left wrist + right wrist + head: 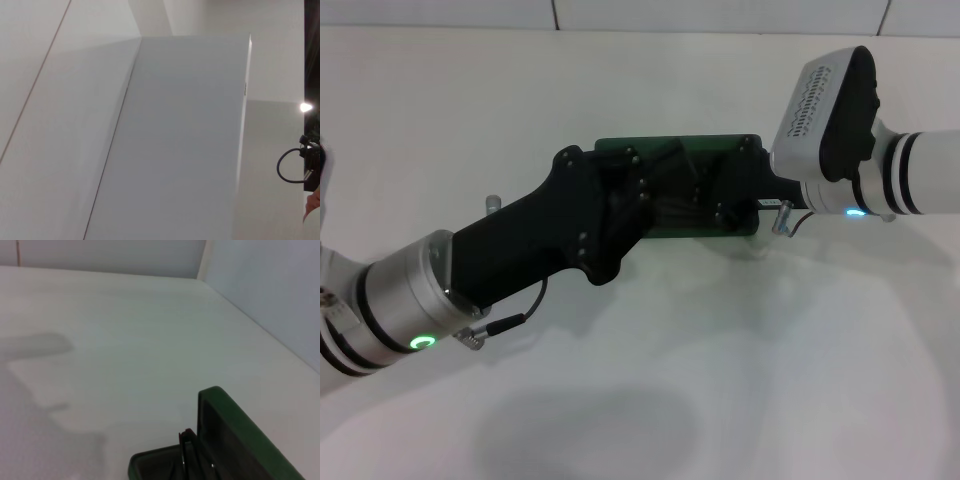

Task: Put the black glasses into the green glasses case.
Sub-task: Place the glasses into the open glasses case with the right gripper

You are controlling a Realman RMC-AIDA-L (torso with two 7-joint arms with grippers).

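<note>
1. You have both grippers over the green glasses case (672, 152) in the middle of the white table (650, 380): the left gripper (655, 195) reaches in from your left, the right gripper (740, 200) from your right. From the head view the case is mostly hidden under them, so you cannot tell how either hand is set, wide or narrow.
2. In the right wrist view the case stands open, lid raised, and something thin and dark that looks like the black glasses (186, 452) sits at the tray's edge. Whether the glasses lie fully inside is hidden.
3. If a temple arm overhangs the rim, closing the lid would pinch or bend it.
4. With the right hand this low at the case, any sideways move of it risks a shove that slides the light case across the smooth table.
5. Lift straight up if you withdraw; a dragging finger could pull the glasses back out.
</note>
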